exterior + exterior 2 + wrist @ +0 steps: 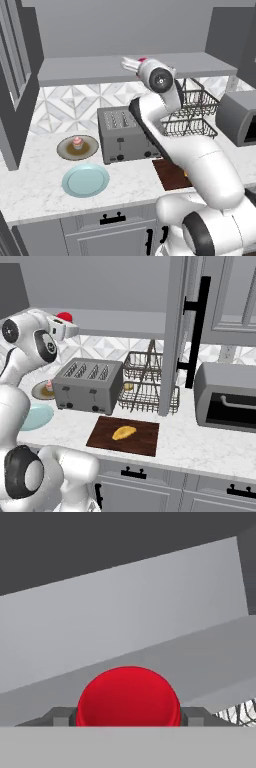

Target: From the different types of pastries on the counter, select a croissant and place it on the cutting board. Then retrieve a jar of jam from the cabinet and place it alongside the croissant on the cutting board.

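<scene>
- Croissant [124, 432] is already sitting on the cutting board [100, 437], way down below the fingers on the surface [200, 443], so I'd call the first half done.
- Now it's the jam. The jar of jam [128, 696] is right between the fingers [128, 718] up on the cabinet [125, 321] shelf. In the hand view the red lid sits dead centre with a dark tip hugging each side.
- Are they actually pinching it? The tips look to be right against the jar, but I honestly can't tell if they're squeezing or just bracketing it.
- From the right base view the red top [64, 317] pokes up just beyond the hand, on the shelf.
- What could go wrong, my guess:
  - If the grip is only on the round lid edge, the jar could slip or twist out on the lift.
  - Pulling straight back too low could drag it along the shelf and tip it.
  - The trip down goes past the toaster [87, 385] and the wire rack [150, 388], both below the fingers, so a lazy swing could clip one.
  - Dropping it in carelessly could land it on the croissant rather than beside it.
</scene>
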